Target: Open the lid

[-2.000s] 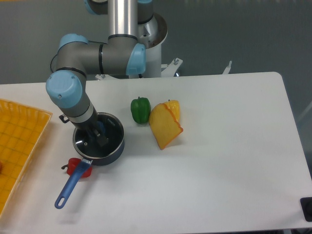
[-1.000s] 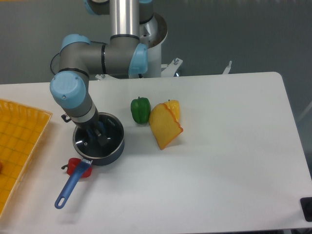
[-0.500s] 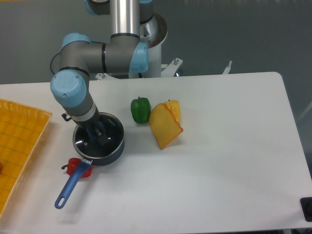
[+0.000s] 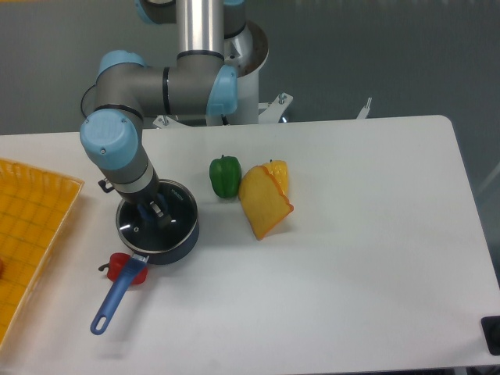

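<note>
lid (image 4: 148, 225) sits on the saucepan (image 4: 168, 248), end effector (image 4: 158, 212) at its knob.

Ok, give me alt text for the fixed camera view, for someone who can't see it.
A robot arm's tool reaches down onto the glass lid of a dark-blue saucepan at the left of a white table. A green pepper and an orange cheese wedge sit to its right, a yellow tray at far left.

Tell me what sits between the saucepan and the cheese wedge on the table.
A green pepper sits between the saucepan and the cheese wedge, slightly toward the back, in the fixed camera view.
</note>
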